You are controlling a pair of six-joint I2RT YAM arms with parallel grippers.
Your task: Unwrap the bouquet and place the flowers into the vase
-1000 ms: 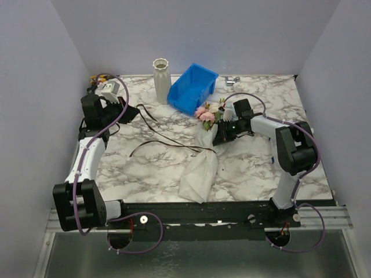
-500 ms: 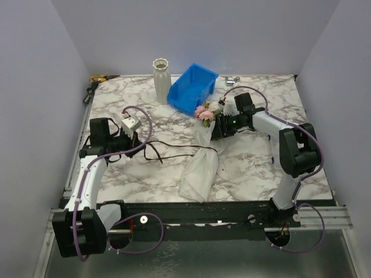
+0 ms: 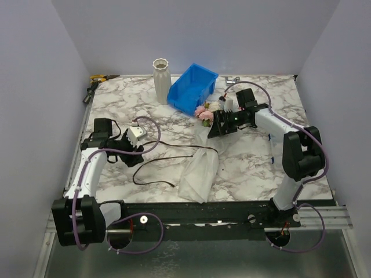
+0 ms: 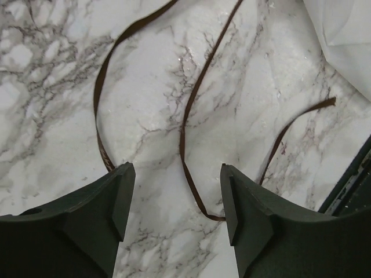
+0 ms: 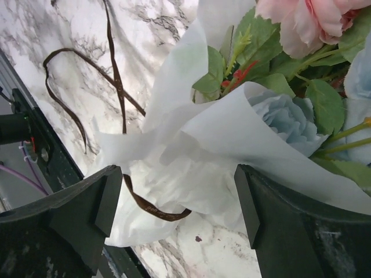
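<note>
Jaws on both arms stand spread. Marble surface carries the bouquet, lying mid-surface under the right jaws; blue bin and upright ribbed vase stand together at the back; brown ribbon lies loose under the left jaws.

The surface is white marble with grey veins, the ribbon dark brown, the bouquet has translucent white paper around pink and pale blue flowers with green leaves, the vase off-white, the bin blue.
</note>
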